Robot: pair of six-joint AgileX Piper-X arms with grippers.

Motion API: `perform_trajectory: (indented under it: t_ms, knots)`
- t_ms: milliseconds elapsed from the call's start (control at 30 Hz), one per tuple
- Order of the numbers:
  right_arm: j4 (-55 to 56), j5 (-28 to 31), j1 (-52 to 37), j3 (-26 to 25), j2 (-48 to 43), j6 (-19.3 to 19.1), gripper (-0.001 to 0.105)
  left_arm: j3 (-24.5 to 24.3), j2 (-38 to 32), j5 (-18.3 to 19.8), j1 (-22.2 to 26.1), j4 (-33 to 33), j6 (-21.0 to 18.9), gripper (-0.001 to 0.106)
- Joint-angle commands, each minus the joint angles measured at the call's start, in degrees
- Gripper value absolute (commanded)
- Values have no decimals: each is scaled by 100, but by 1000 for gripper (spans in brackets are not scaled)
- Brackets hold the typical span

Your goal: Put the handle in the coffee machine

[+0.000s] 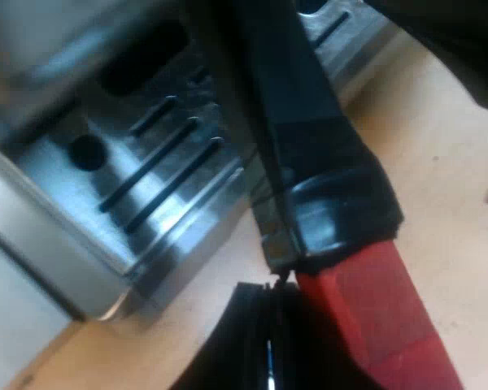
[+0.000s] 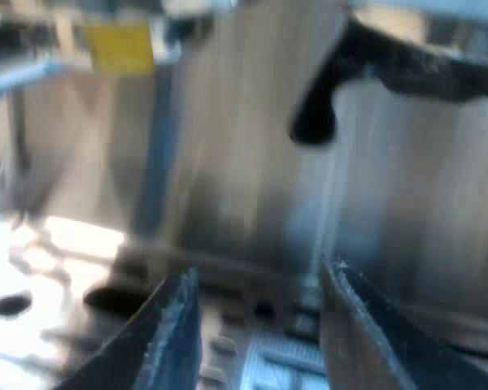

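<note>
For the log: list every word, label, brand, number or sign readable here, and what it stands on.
No text can be read.
The yellow label by the espresso machine: too blurred to read.
The drip tray and the handle: no marking shows.

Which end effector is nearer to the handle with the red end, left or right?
Left. The left end effector touches the handle near its red end, beside the tray of the coffee machine. The right end effector hangs open at its front.
</note>
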Motion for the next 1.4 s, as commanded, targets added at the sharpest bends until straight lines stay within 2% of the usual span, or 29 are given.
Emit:
perform_trajectory:
  t_ms: [33,133,233,300,400,533,600,700,833,900,1000,1100,1200,1400]
  knots:
    - [345,-119,68,191,-415,-21,40,8,-95,171,-316,152,-238,0]
    - [707,-177,76,354,-874,-21,40,8,-124,-204,-458,274,-331,0]
    - [1488,-463,71,581,-1711,-21,40,8,-180,-263,-473,216,-662,0]
    - [1934,-736,71,626,-2197,1,40,8,-198,-214,-473,144,-987,0]
    - [2444,-1130,71,625,-2794,24,40,8,-195,-149,-473,170,-1248,0]
    - [2848,-1532,71,625,-3406,24,40,8,-195,4,-473,181,-1262,0]
    - [3078,-1848,71,625,-3794,24,40,8,-195,372,-473,156,-1310,0]
    - [3218,-1941,71,625,-4124,24,43,8,-195,522,-543,36,-1499,0]
    - [3480,-1962,71,625,-4454,43,57,8,-195,519,-846,-181,-1558,0]
    - [3665,-1962,71,625,-4609,93,68,8,-195,442,-1249,-357,-1553,0]
    - [3897,-1962,71,625,-4740,109,74,8,-195,303,-1744,-586,-1563,0]
    - [4129,-1962,71,625,-4816,122,74,8,-195,222,-2149,-868,-1585,0]
    - [4165,-1962,71,625,-4814,198,74,8,-195,210,-2325,-884,-1607,0]
    - [4165,-1962,71,625,-4814,197,74,8,-240,182,-2058,-463,-1607,0]
